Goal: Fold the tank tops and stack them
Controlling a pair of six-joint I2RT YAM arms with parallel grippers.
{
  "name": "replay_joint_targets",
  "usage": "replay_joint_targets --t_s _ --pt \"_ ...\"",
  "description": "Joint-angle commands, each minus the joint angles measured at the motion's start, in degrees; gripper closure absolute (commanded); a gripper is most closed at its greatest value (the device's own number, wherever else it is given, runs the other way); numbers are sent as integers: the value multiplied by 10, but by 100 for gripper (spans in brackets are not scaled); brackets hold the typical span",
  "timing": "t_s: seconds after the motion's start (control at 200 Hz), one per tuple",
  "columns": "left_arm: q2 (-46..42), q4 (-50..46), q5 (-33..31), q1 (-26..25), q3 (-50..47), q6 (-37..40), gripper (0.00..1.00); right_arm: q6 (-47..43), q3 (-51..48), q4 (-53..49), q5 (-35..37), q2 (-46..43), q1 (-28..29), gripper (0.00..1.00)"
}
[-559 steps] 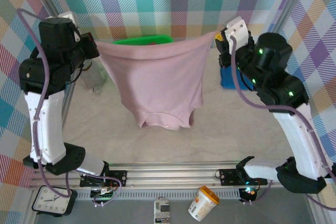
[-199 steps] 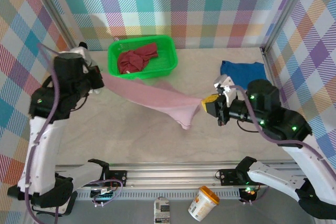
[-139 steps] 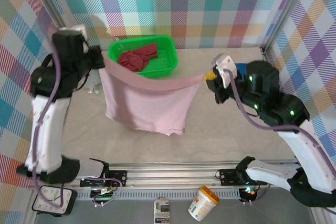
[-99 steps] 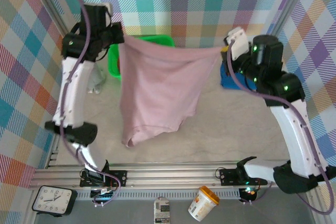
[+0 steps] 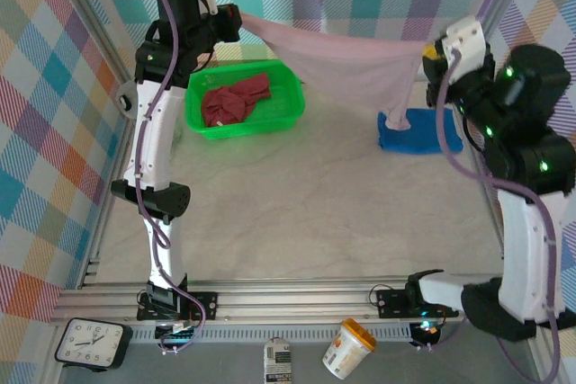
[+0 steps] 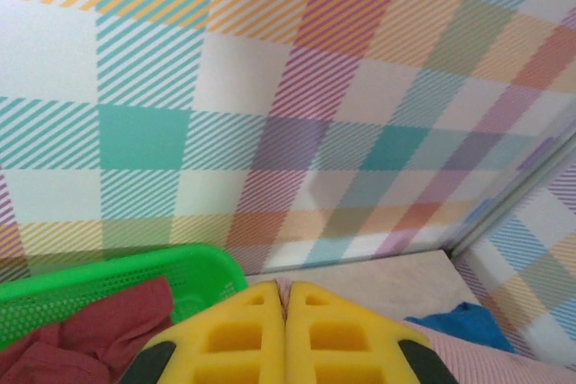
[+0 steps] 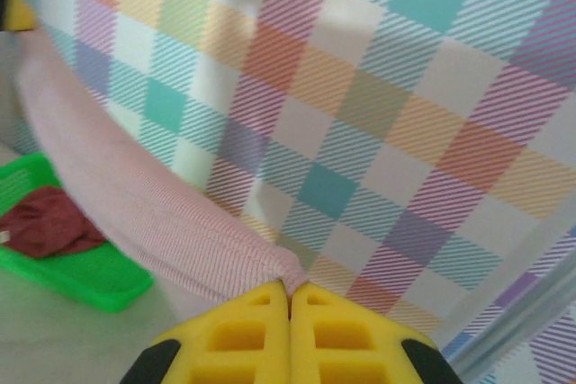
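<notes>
Arms swung back; pink top now stretched high between them, tail dangling onto blue top. Pinched shut on pink top's edge: left gripper, right gripper. Step: spreading. Next: lay flat on table; red top waits in basket.

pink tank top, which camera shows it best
Top external: the dusty pink cloth tank top hangs stretched between both arms' jaws, its whole span visible. Right wrist shows one band running from its jaws; left wrist, a sliver at bottom right.
</notes>
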Motion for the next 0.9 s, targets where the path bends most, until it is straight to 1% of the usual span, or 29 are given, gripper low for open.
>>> replay_joint_targets --t_s 0.0,0.03,0.065,0.095,0.115,0.175,0.205,0.28,0.32,0.355,0.395,0.43,0.495,0.56,0.6,0.69,0.75,0.8,0.9 --pt "-23 -82 32 -7 -22 26 100 -11 -79 -27 -100 -57 -1 100" --pt "-43 -94 27 -8 -65 32 100 -8 -109 -33 -122 -70 -1 100" --pt "-79 -79 17 -8 -149 38 100 0 -143 -43 -151 -83 2 100" --pt "-124 -44 6 -7 -234 41 100 6 -179 -52 -169 -96 8 100" --pt "-157 -12 -2 -6 -310 40 100 9 -203 -57 -175 -105 14 100" --pt "-249 72 -6 4 -493 26 100 22 -281 -63 -180 -136 42 100" --pt "-280 83 -8 9 -558 21 100 30 -317 -65 -171 -151 68 100" --pt "-326 58 -18 18 -675 16 100 65 -409 -61 -151 -183 138 100" --pt "-353 65 -20 23 -745 8 100 101 -456 -51 -143 -192 182 100" --pt "-378 79 -29 28 -804 2 100 130 -495 -33 -131 -194 230 100" --pt "-400 84 -46 37 -856 -7 100 158 -538 -14 -98 -190 281 100" --pt "-411 82 -53 50 -885 -11 100 182 -569 8 -78 -181 317 100" --pt "-411 68 -82 72 -916 -11 100 228 -604 47 -64 -156 374 100" --pt "-393 44 -97 95 -924 -9 100 239 -616 78 -35 -123 434 100" --pt "-385 34 -119 103 -929 -9 100 243 -620 93 -22 -99 462 100" --pt "-372 18 -142 126 -934 -12 100 251 -628 130 -28 -51 503 100" --pt "-367 7 -180 135 -932 -10 100 252 -631 164 -38 -21 530 100" --pt "-361 -3 -196 147 -927 -4 100 248 -622 178 -42 11 553 100" --pt "-341 -33 -241 164 -912 1 100 233 -598 195 -65 69 577 100"
